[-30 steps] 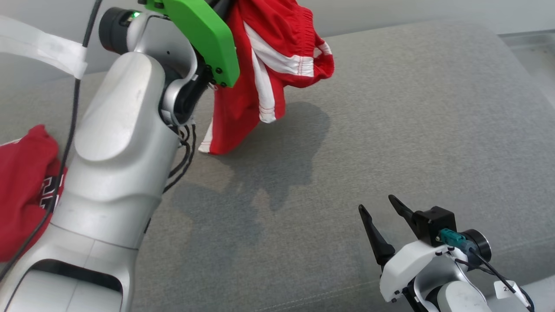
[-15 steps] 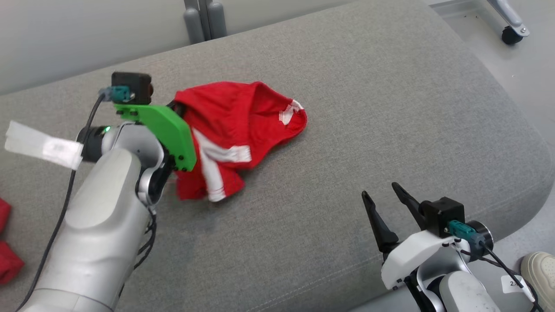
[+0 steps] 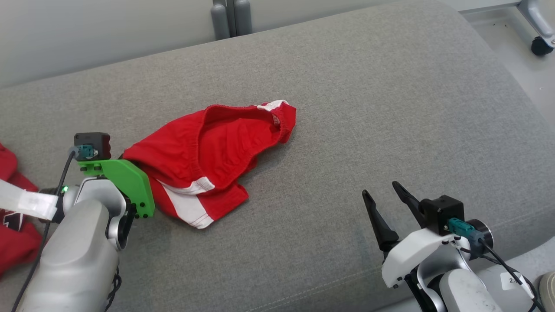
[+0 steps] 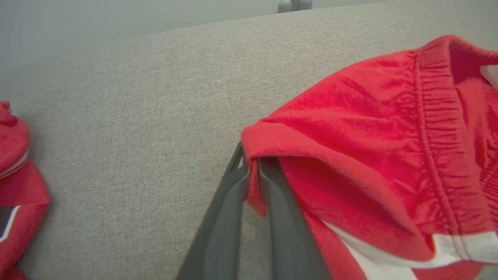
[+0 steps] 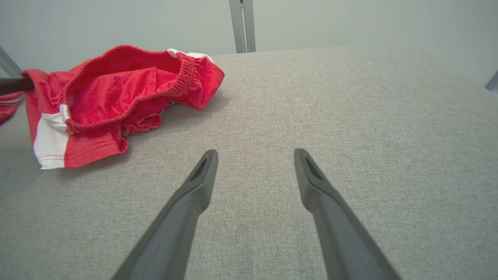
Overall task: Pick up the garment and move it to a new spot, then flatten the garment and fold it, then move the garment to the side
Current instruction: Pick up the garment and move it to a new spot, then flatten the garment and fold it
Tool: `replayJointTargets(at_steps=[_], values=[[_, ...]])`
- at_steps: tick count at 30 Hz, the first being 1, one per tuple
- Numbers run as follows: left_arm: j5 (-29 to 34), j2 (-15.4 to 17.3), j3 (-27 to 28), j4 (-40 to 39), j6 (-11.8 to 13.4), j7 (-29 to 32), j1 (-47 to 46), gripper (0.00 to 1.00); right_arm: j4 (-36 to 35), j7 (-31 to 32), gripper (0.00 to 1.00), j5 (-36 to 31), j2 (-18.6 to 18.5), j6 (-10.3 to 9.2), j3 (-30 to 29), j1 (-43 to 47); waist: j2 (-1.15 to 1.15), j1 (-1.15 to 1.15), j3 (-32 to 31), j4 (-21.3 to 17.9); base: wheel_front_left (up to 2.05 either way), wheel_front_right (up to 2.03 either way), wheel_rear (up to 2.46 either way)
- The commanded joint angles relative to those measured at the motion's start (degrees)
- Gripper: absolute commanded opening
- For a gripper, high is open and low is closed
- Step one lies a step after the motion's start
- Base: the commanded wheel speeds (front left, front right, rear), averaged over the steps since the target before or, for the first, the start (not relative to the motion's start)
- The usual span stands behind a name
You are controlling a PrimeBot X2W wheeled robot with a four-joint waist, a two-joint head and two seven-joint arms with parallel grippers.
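Sees red shorts (image 3: 208, 160), dangling a second ago, now crumpled on grey cushion (image 3: 390, 108), left of centre. Eases left claw (image 4: 252, 165) open on hem, right claw (image 3: 379, 189) spread near front edge. Reads relocation as done; flattening next.

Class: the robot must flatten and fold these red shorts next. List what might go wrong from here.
The left gripper is easing open on the red shorts at an edge; withdrawing before letting go might drag them into a heap. They lie bunched, waistband gaping, so folding may trap creases. The other red garment beside the left arm might snag.
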Motion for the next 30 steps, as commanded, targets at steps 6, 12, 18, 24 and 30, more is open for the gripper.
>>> replayJointTargets(at_steps=[6,12,18,24,30], values=[[0.23,1.41,0.43,0.80,1.29,-3.09,1.80,1.00,-0.05,0.85,1.00,-0.78,-0.10,-0.02,-1.19,1.32,0.00,0.00,-2.94,2.43,0.00,0.00,0.00],[-0.33,0.13,-0.75,-3.03,-1.00,-2.79,1.99,1.00,-0.32,1.60,1.00,-1.31,-0.10,-0.02,-1.59,3.10,0.00,0.00,-5.60,3.13,0.00,0.00,0.00],[-0.27,-2.68,-3.54,-6.84,-2.57,1.27,1.48,1.00,-0.92,2.47,1.00,-2.18,-0.10,-0.01,-2.54,4.32,0.00,0.00,-6.22,1.91,0.00,0.00,0.00],[0.48,-5.60,-6.01,-10.34,-2.01,2.83,1.72,1.00,-1.51,2.86,1.00,-2.70,-0.08,-0.02,-2.11,3.81,0.00,0.00,-4.88,-2.21,0.00,0.00,0.00],[1.20,-7.28,-8.20,-10.95,-2.17,4.21,0.95,1.00,-1.67,2.46,1.00,-2.01,-0.07,-0.02,-1.33,2.39,0.00,0.00,-2.61,-7.08,0.00,0.00,0.00]])
